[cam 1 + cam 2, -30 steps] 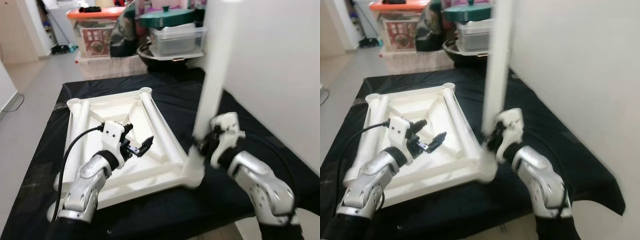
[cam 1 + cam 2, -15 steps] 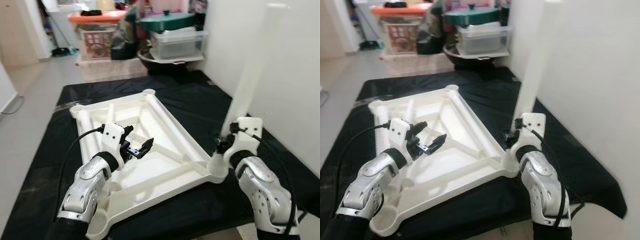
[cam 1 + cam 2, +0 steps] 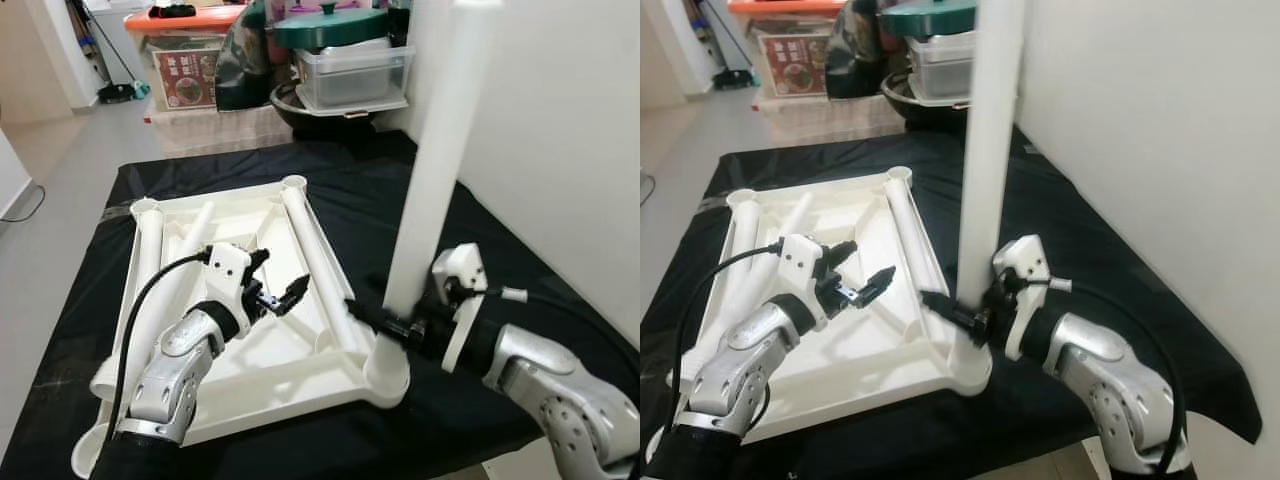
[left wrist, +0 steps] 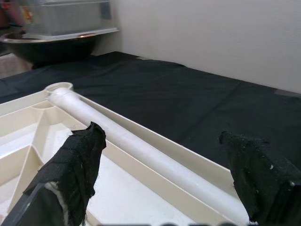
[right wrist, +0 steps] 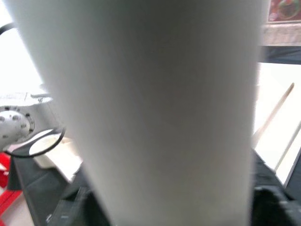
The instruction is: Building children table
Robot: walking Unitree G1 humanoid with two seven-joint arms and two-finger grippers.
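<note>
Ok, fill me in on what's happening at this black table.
The robot is putting together a white plastic children's table. The tabletop lies upside down on the black cloth. The right gripper clamps a white leg standing upright in the near right corner socket. The left gripper hovers open above the tabletop's underside. Other legs lie loose inside it.

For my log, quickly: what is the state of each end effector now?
Left end effector: open, holding nothing, above the tabletop.
Right end effector: closed on the upright table leg.

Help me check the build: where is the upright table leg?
The leg stands in the tabletop's near right corner socket, held by the right gripper.
</note>
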